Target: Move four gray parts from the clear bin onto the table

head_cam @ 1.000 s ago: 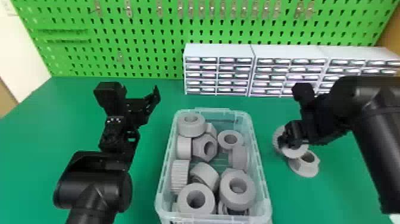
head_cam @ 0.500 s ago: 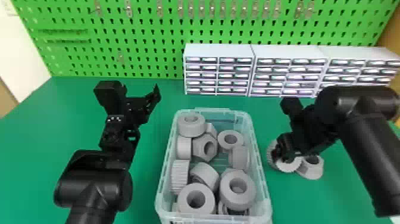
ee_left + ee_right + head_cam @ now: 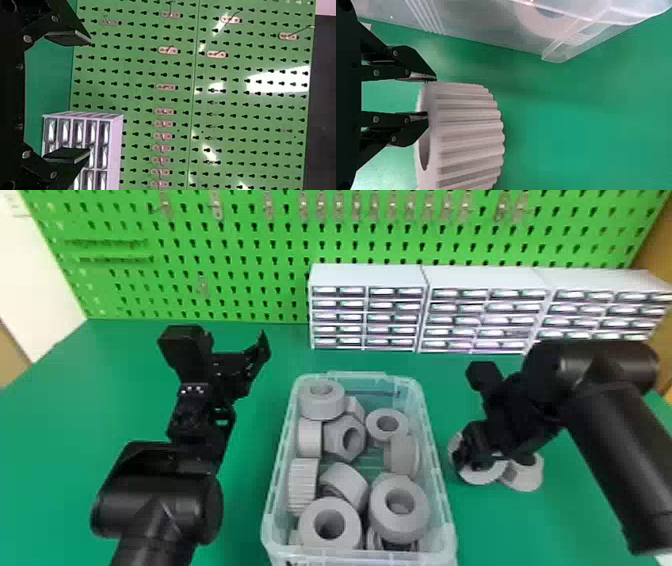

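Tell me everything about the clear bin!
The clear bin is a see-through box, a bit milky, that looks like plastic. It's longer than it is wide, with rounded corners and lines on one side. It stands upright, open on top, on the green table, and lots of gray parts lie jumbled inside.

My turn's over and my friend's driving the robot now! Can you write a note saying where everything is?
Left gripper: open and empty, left of the clear plastic bin.
Right gripper: shut on the wall of a round gray ribbed gear, right of the bin.
Done: one gray part with a hole is on the green table; the arm may hide more.
Left: let go of the gear, then probably two more from the bin.
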